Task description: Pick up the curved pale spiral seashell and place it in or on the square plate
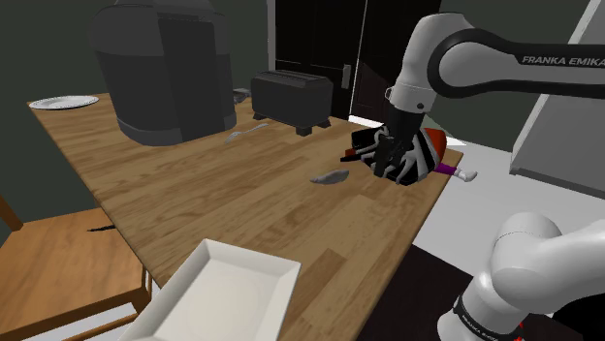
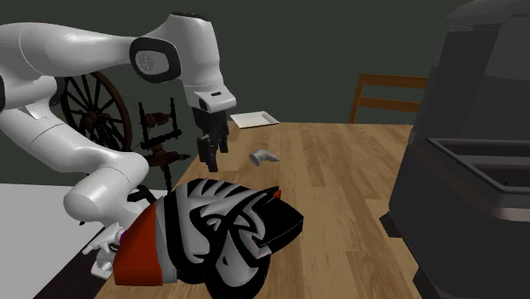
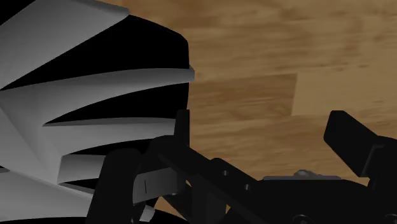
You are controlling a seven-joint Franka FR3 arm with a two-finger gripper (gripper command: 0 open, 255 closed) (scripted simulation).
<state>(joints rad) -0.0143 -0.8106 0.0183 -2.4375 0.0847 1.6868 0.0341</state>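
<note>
Square plate point(image 1: 233, 291) was seen empty at the near edge of the table point(image 1: 194, 189). Pale seashell point(image 1: 330, 177) was found lying on the wood mid-table, ungrasped. Farther right, the gripper point(image 2: 212, 157) was hung released, near a striped object point(image 2: 221, 229). Progress was judged nil: grasp, carry, placement all outstanding.

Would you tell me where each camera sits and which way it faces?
Shoulder view: beside and behind the arm, looking down over the table; claw at its right.
Second exterior view: low at the table's edge, facing across; arm at its left.
Wrist view: on the hand, looking along the claw at the table.
Shared: both exterior views show the seashell.
</note>
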